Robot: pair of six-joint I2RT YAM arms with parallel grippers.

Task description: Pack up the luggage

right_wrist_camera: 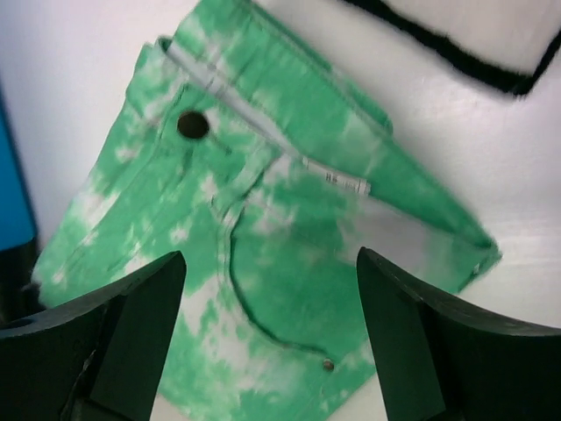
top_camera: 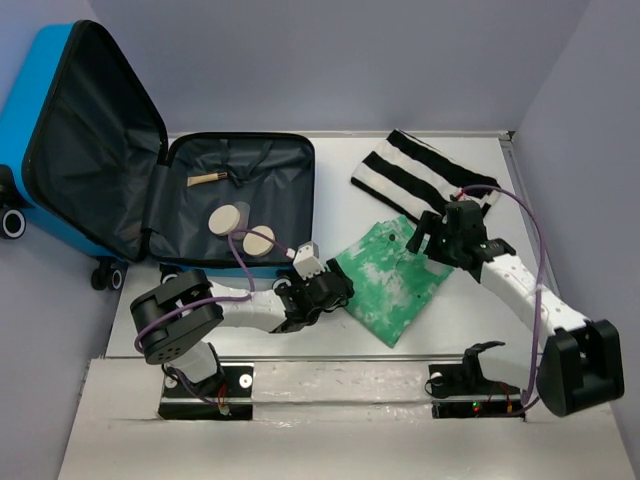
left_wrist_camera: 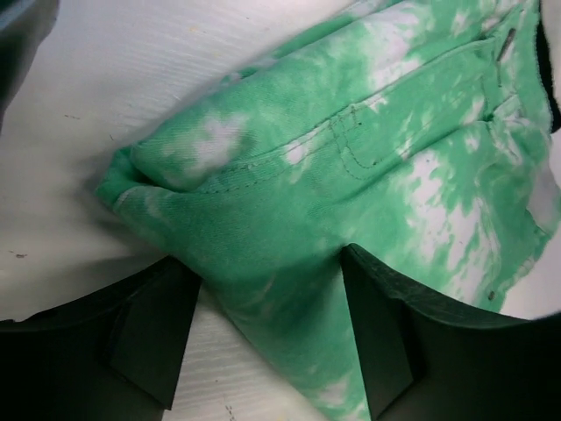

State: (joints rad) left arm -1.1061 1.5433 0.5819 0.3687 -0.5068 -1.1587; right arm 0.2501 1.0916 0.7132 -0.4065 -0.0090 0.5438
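**Two black-and-white arms, purple cabling**
The left arm (top_camera: 240, 312) and right arm (top_camera: 517, 277) have glossy black joint housings and white links, each trailed by a purple cable (top_camera: 238, 255); the left hand (left_wrist_camera: 267, 263) and right hand (right_wrist_camera: 272, 259) have matte black wedge fingers.

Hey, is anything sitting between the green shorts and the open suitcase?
Only the left gripper, open around the edge of the green shorts, sits between them and the luggage; nothing else visible does.

Folded green-and-white garment (left_wrist_camera: 351, 175) on white table (left_wrist_camera: 131, 70), edge between spread gripper (left_wrist_camera: 267, 263) fingers.
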